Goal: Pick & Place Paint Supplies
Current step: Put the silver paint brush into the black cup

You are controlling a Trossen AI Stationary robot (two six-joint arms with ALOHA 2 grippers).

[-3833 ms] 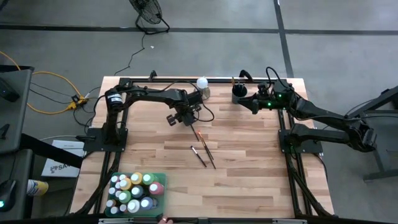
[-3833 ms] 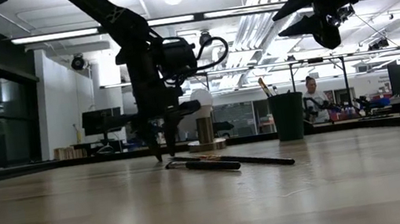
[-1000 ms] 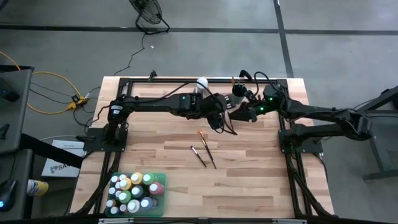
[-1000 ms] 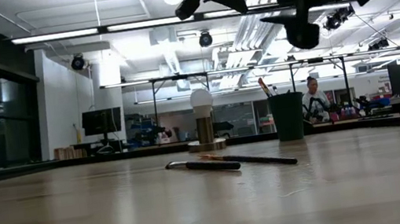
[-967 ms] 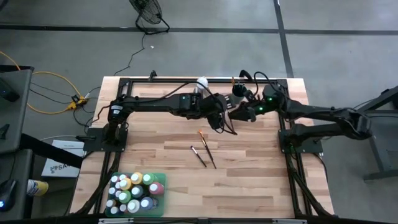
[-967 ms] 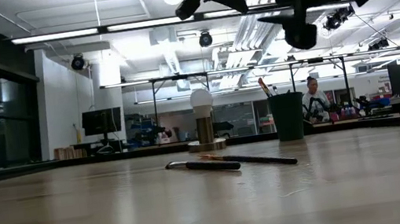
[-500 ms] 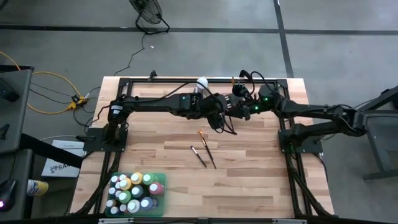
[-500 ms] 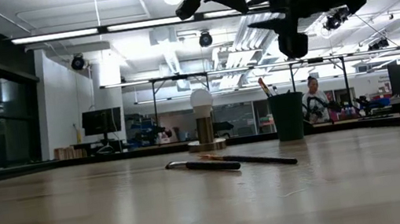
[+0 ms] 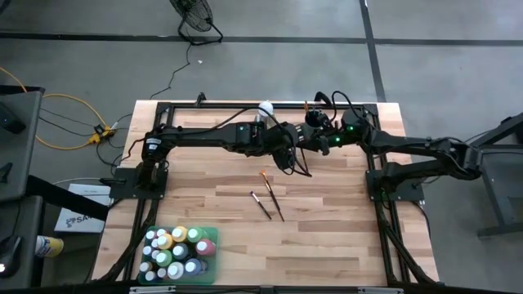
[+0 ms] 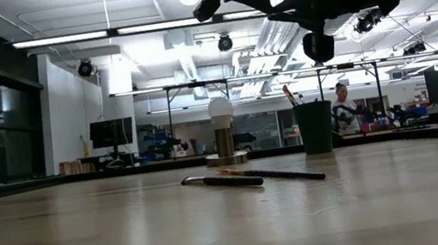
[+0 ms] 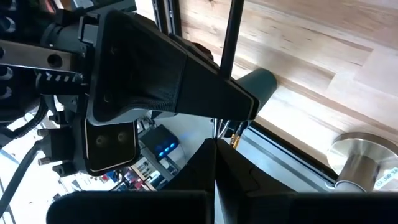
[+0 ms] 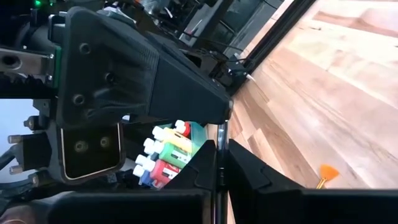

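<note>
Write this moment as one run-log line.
left gripper: shut on brush | right gripper: shut on same brush, mid-air | loose brushes: lying mid-table | paint bottles: in green tray

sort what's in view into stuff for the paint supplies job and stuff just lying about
Job: paint bottles, in the green tray; two loose brushes, mid-table; held brush, pinched by left gripper and right gripper; dark green cup with brushes, at the far edge.
Lying about: white ball on a metal base, at the far edge.
</note>
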